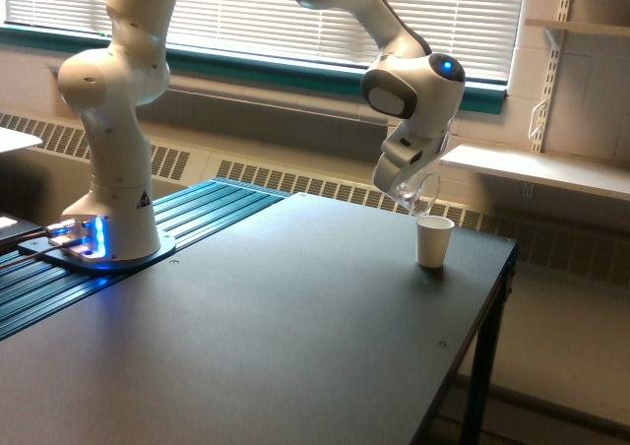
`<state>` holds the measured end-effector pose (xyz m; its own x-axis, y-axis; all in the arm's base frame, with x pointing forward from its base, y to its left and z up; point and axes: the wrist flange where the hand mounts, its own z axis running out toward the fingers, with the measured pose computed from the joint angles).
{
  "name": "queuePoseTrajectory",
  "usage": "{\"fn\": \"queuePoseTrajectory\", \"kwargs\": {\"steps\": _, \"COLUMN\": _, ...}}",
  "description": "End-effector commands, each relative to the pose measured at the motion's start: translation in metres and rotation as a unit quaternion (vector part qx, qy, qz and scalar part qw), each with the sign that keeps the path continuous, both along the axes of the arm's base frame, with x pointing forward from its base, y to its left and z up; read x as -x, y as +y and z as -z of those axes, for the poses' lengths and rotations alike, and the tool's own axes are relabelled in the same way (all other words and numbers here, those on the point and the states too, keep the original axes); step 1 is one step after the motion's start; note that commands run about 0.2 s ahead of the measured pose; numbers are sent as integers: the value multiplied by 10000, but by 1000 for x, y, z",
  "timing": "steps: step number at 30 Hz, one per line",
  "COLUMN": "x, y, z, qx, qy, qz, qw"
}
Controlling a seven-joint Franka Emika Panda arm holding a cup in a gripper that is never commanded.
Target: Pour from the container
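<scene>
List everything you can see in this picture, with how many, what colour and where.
glass cup: one, see-through, held tilted in the air just above the paper cup; contents too small to tell
paper cup: one, white, upright on the table near its far edge on the exterior view's right
table: one, black top, fills the foreground
ribbed panel: one, teal, under the robot's base on the exterior view's left
wall shelves: two, white, on the wall at the exterior view's right
window blinds: white, across the back wall
robot arm: one, white, base lit blue at the left
tool: one, white, gripping the glass cup
</scene>
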<state>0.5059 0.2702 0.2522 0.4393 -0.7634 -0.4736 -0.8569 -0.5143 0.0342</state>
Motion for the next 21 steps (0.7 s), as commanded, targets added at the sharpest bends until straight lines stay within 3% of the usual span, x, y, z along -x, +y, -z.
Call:
{"fn": "queuePoseTrajectory", "kwargs": {"steps": 1, "x": 0, "y": 5, "z": -1, "qx": -7, "qy": 82, "qz": 37, "qw": 10000}}
{"fn": "queuePoseTrajectory", "kwargs": {"steps": 8, "x": 2, "y": 4, "z": 5, "qx": -9, "qy": 243, "qz": 117, "qw": 9996}}
{"fn": "queuePoseTrajectory", "kwargs": {"steps": 17, "x": -1, "y": 5, "z": 1, "qx": -23, "qy": 199, "qz": 76, "qw": 9998}}
{"fn": "queuePoseTrajectory", "kwargs": {"steps": 21, "x": 4, "y": -1, "z": 9, "qx": -9, "qy": 374, "qz": 216, "qw": 9991}}
